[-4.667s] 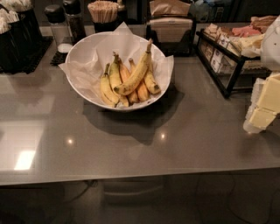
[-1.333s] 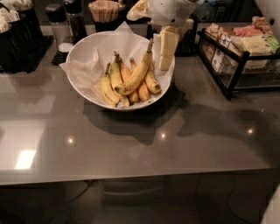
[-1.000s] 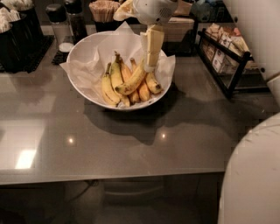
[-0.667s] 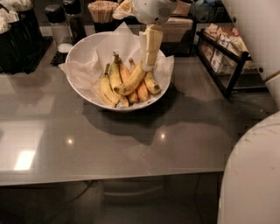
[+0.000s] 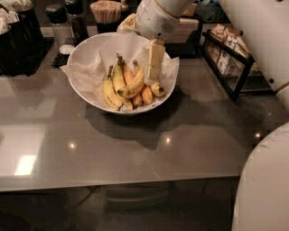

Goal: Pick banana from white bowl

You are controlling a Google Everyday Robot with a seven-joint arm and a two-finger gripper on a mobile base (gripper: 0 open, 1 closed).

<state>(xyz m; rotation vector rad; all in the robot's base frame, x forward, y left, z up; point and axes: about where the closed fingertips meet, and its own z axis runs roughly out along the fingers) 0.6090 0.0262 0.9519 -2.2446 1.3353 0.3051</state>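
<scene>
The white bowl (image 5: 81, 50) with a crinkled paper liner stands at the back middle of the grey counter. It holds several bananas. The banana (image 5: 133, 88), long, curved and yellow, lies across the top of the pile with its stem pointing up right. My gripper (image 5: 151, 80) slants down into the bowl from the arm's white wrist, its tip right at the banana's upper right end and above the stubby orange-tinted bananas (image 5: 152, 91). I cannot tell whether it touches the banana.
A black wire rack (image 5: 230, 67) of packets stands at the right. A cup of wooden stirrers (image 5: 107, 11), shakers (image 5: 57, 20) and a black container (image 5: 18, 40) stand behind the bowl. My white body (image 5: 266, 180) fills the lower right. The counter's front edge (image 5: 117, 182) runs along the bottom.
The gripper has swung in from the right edge to above the bowl, then moved left and lowered to the banana pile. The bananas have not moved.
</scene>
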